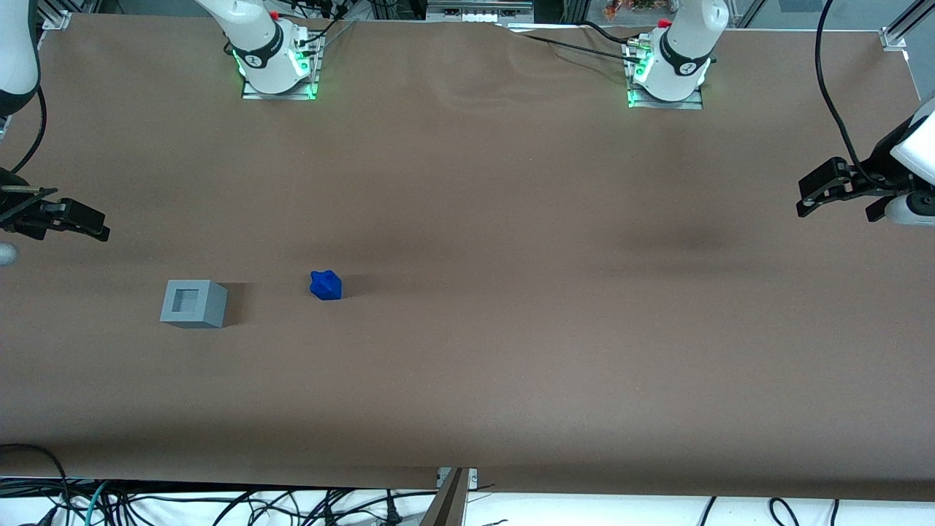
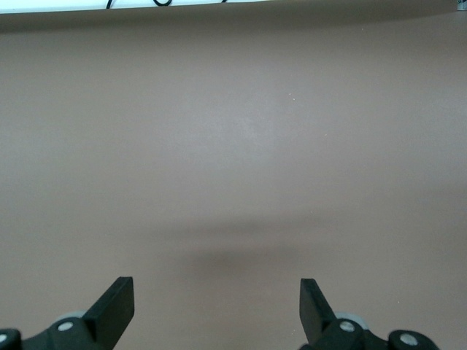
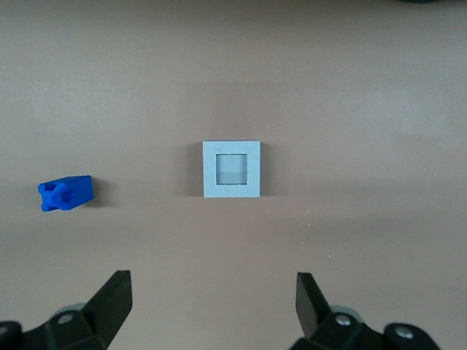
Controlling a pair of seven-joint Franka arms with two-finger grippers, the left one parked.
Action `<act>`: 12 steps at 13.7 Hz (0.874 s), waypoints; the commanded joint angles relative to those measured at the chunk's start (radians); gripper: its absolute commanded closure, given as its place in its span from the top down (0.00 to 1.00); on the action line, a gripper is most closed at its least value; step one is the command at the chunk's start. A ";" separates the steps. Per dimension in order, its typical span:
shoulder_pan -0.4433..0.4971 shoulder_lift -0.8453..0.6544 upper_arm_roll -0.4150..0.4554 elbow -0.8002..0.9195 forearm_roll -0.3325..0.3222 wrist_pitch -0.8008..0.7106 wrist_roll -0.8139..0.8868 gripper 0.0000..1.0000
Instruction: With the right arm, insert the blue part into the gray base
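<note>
The gray base [image 1: 193, 303], a light-gray cube with a square recess in its top, stands on the brown table toward the working arm's end. It also shows in the right wrist view [image 3: 232, 169]. The blue part [image 1: 326, 285] lies on the table beside the base, apart from it, toward the parked arm's end. It also shows in the right wrist view [image 3: 67, 193], lying on its side. My right gripper [image 1: 91, 223] hovers at the working arm's end of the table, a little farther from the front camera than the base. Its fingers are open and empty [image 3: 211, 284].
The two arm bases [image 1: 277, 62] [image 1: 668, 69] are bolted at the table's edge farthest from the front camera. Loose cables [image 1: 219, 504] hang below the table's near edge. The brown cloth [image 1: 511, 329] covers the table.
</note>
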 commanded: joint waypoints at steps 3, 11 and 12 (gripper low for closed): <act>-0.003 -0.005 0.001 -0.003 -0.005 -0.005 0.016 0.99; 0.049 0.013 0.004 -0.003 -0.006 0.001 0.016 0.99; 0.060 0.024 0.007 -0.004 -0.003 0.007 0.019 0.99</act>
